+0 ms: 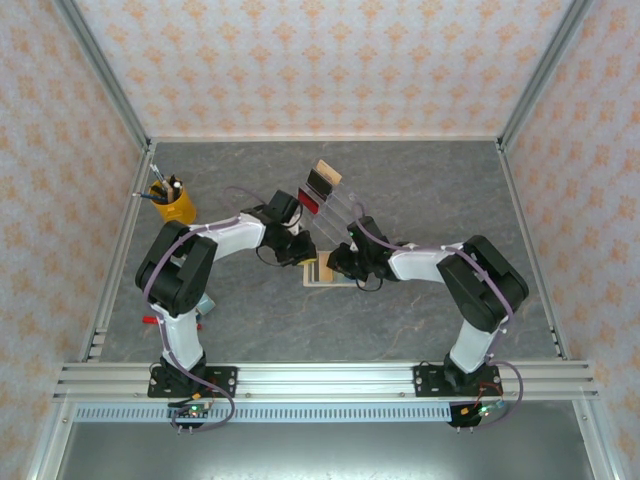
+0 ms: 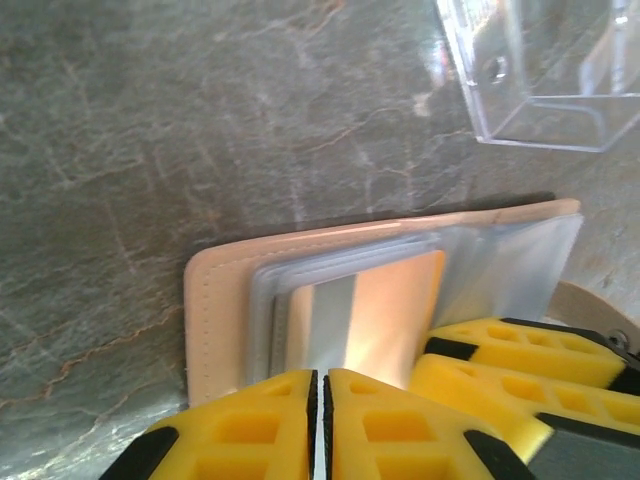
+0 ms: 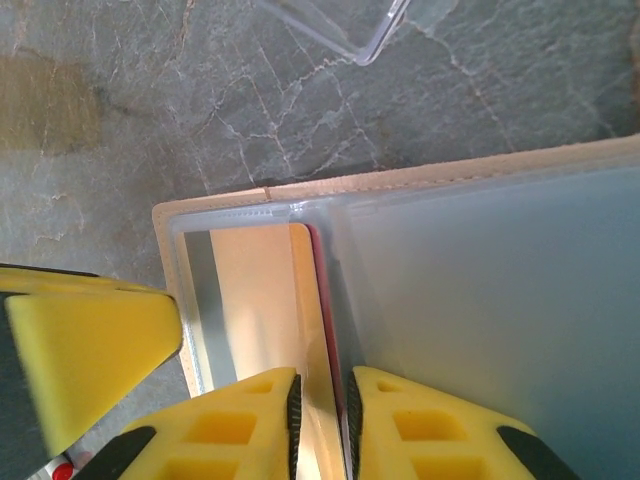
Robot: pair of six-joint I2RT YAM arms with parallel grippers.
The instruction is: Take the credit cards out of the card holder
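The tan card holder (image 1: 318,272) (image 2: 215,310) (image 3: 400,180) lies open on the table between my two grippers. In its clear pocket sits a tan credit card (image 2: 390,310) (image 3: 250,300) with a grey band, and the thin edge of a red card (image 3: 322,290) shows behind it. My right gripper (image 1: 342,264) (image 3: 320,378) stands with jaws close together around the edges of these two cards. My left gripper (image 1: 297,254) (image 2: 320,378) is slightly open, its tips at the holder's near edge. Whether a thin layer sits between its pads is not visible.
A clear acrylic stand (image 1: 330,195) (image 2: 540,70) (image 3: 340,25) just behind the holder carries a red, a dark and a tan card. A yellow cup of pens (image 1: 175,205) stands at the back left. Bare grey table (image 1: 430,190) lies to the right and front.
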